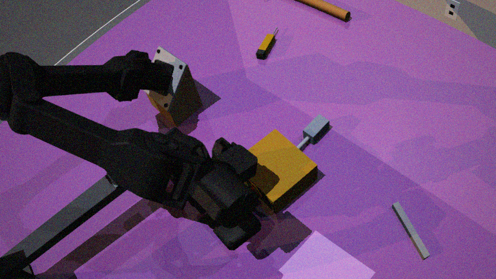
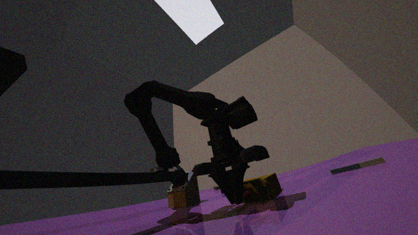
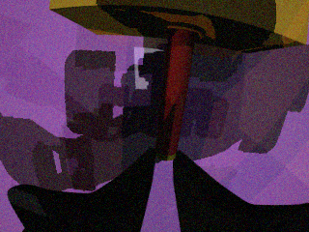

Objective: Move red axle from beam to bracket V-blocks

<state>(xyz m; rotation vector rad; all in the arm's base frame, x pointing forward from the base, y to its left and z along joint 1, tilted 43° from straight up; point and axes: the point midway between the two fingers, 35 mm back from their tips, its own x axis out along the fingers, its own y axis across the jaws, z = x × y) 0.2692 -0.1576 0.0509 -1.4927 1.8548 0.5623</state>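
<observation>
The red axle (image 3: 179, 92) projects far out of the yellow block (image 1: 281, 155) (image 2: 268, 186) (image 3: 290, 21), seemingly the beam. Its inner end is hidden at the block, so I cannot tell how much is still inside. My gripper (image 2: 236, 201) (image 3: 164, 155) is shut on the axle's outer end, low over the table beside the block; the arm hides the fingertips in the top view. The block stands on the table. A long raised grey bar (image 1: 69, 214) (image 2: 92, 178) at lower left may be the bracket. I cannot make out the V-blocks.
Behind the block lies a grey head on a thin rod (image 1: 316, 128). A hammer (image 1: 310, 0) and a small yellow and black tool (image 1: 266, 45) lie at the back. A flat grey strip (image 1: 409, 230) (image 2: 357, 166) lies at right. The arm's wedge mount (image 1: 186, 97) (image 2: 192, 192) stands left.
</observation>
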